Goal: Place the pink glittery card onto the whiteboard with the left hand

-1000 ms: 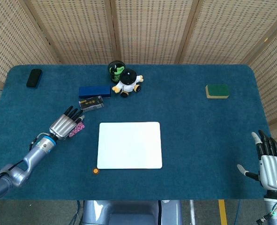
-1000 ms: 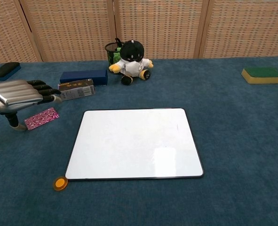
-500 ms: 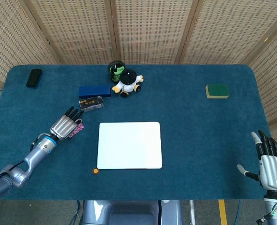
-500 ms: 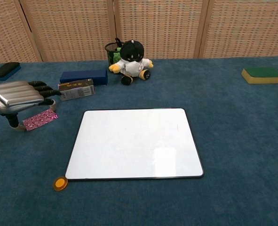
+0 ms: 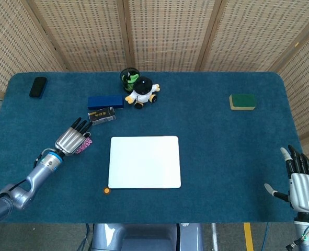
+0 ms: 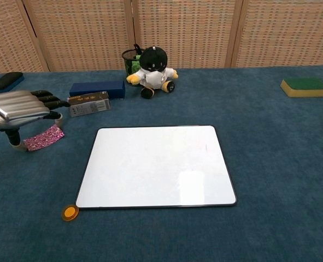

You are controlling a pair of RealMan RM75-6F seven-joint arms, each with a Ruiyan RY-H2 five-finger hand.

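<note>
The pink glittery card [image 6: 41, 138] lies low over the blue cloth, left of the whiteboard [image 6: 156, 166]. My left hand [image 6: 20, 108] is over it: the thumb sits at the card's left end and a fingertip at its right end, pinching it. From the head view the card [image 5: 83, 145] peeks out under the left hand [image 5: 70, 138], a short gap from the whiteboard [image 5: 144, 161]. My right hand [image 5: 302, 183] hangs at the near right table edge, fingers apart and holding nothing.
A small dark box [image 6: 89, 103] and a blue box [image 6: 97, 88] lie just behind the left hand. A plush toy [image 6: 153, 64], pen cup [image 5: 128, 77], green sponge [image 6: 303, 86] and black eraser [image 6: 6, 81] stand further back. An orange disc [image 6: 69, 212] lies by the whiteboard's near left corner.
The left hand has drawn slightly left, and the pink card has shifted left with it and tilted a little more. The right hand is unmoved.
</note>
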